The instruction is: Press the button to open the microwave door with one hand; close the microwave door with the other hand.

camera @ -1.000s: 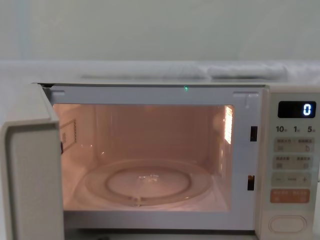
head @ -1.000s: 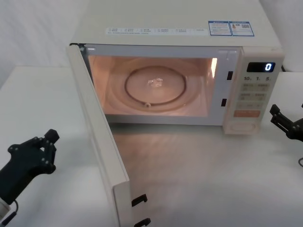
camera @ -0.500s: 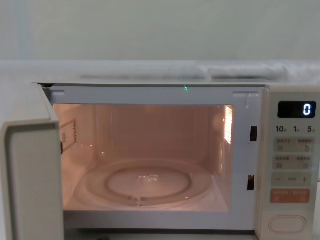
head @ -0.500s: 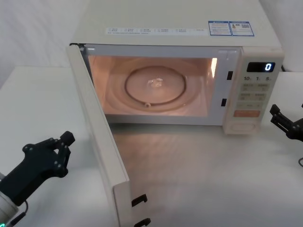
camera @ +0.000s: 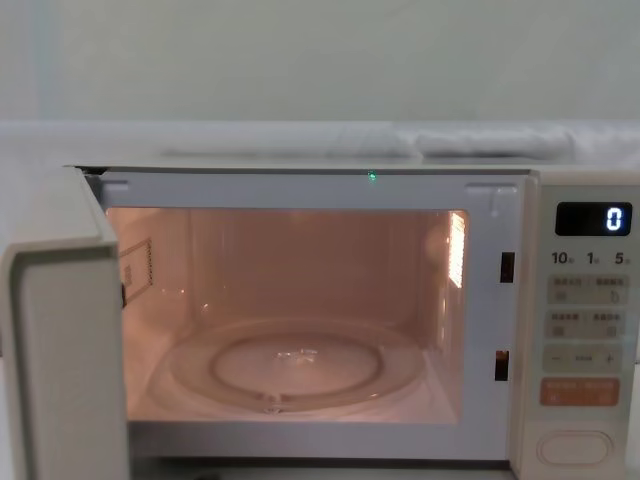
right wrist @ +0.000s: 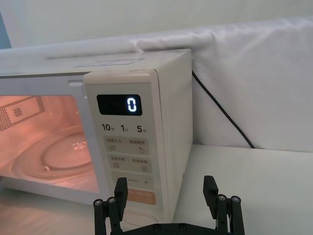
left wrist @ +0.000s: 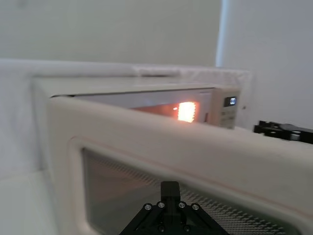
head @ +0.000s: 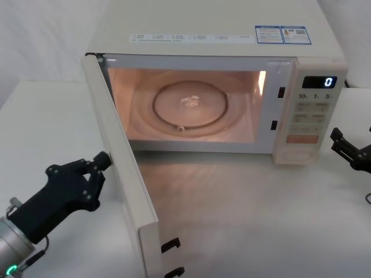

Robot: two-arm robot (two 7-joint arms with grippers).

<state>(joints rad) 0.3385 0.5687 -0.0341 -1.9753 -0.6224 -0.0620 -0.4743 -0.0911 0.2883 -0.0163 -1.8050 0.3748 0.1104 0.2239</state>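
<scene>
The cream microwave [head: 214, 29] stands with its cavity lit and its display reading 0. The microwave door [head: 124, 179] hangs wide open, swung out toward me, and fills the left of the chest view [camera: 60, 370]. My left gripper [head: 101, 165] is shut, its tip right at the door's outer face; the left wrist view puts the tip [left wrist: 169, 188] just before the door window [left wrist: 195, 161]. I cannot tell whether it touches. The oval button [head: 297, 154] sits low on the control panel [camera: 575, 447]. My right gripper [head: 348, 147] hovers open to the panel's right [right wrist: 165, 188].
White table [head: 249, 214] runs in front of the microwave and on both sides. A black cable [right wrist: 220, 112] runs behind the microwave's right side along a white cloth backdrop. The glass turntable [head: 188, 104] lies inside the cavity.
My left gripper has moved forward and to the right, up to the open door's outer face. The door and the right gripper have not moved.
</scene>
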